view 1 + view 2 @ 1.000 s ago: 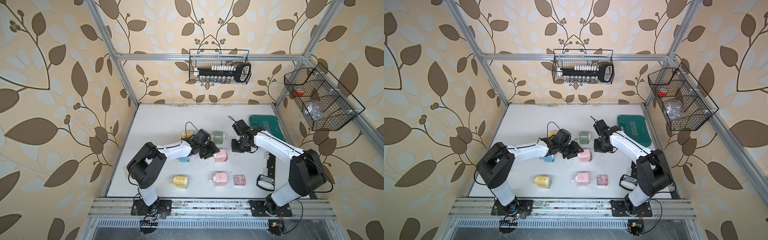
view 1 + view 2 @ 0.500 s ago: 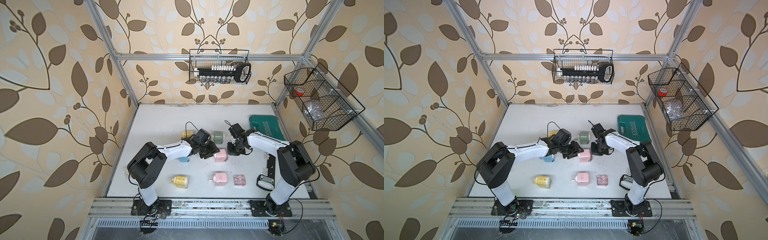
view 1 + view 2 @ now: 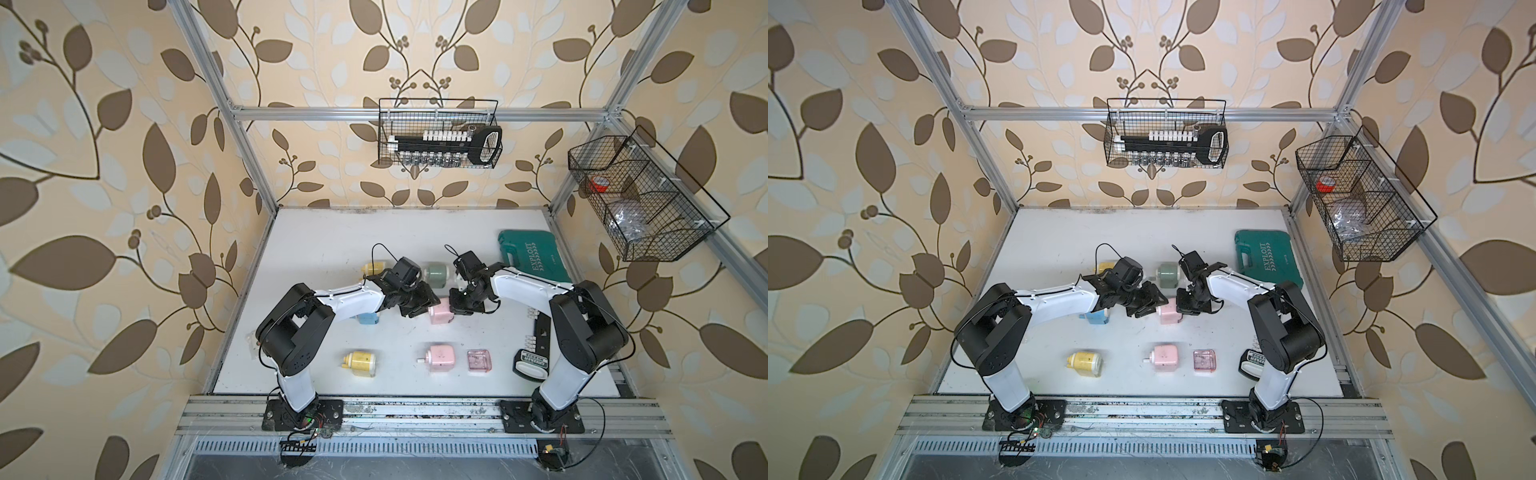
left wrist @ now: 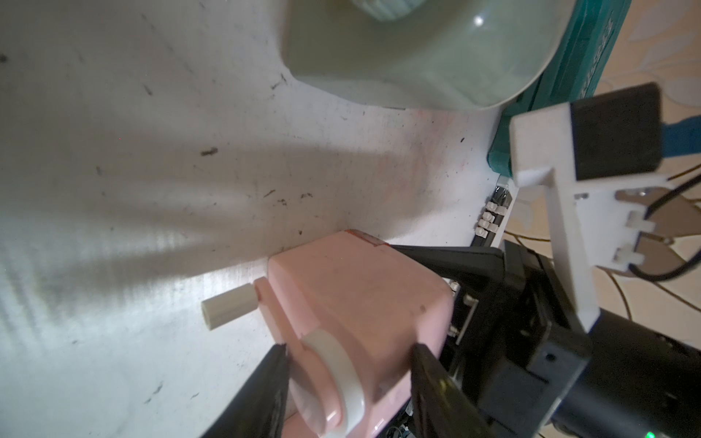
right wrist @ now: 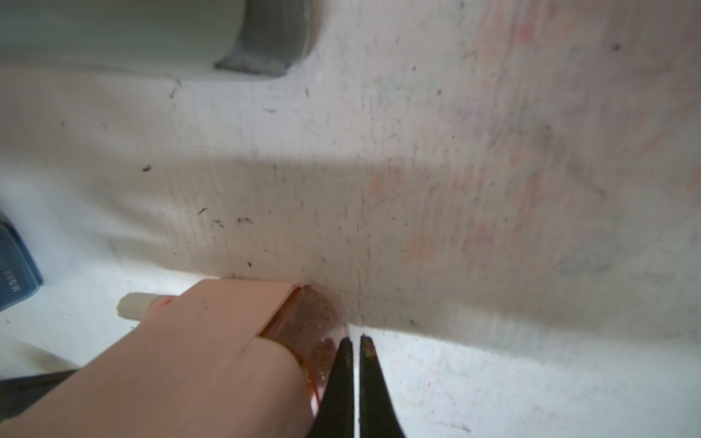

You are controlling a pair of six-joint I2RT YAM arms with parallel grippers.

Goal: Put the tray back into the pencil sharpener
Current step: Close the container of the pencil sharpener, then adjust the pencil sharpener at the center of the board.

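Your right arm has folded in over the last second, bringing the right hand (image 3: 464,305) up against the pink pencil sharpener (image 3: 440,312) in the middle of the worktop (image 3: 332,232). The left arm has not shifted. The left hand (image 4: 349,379) is closed part-way on the sharpener's body, one finger on each side, pinning it in place. The right hand is shut tight with nothing between its fingertips (image 5: 343,356), which sit just at the outer face of the clear reddish tray (image 5: 307,326), seemingly touching it. That tray is in the sharpener's opening, and it looks to me not fully seated, since a band of it sticks out.

The sharpener's long axis runs across the worktop from arm to arm, with the crank knob (image 4: 227,311) toward the left arm and the tray end toward the right. So the tray lies straight ahead of your right hand, and the push should follow that axis, into the left hand's hold.
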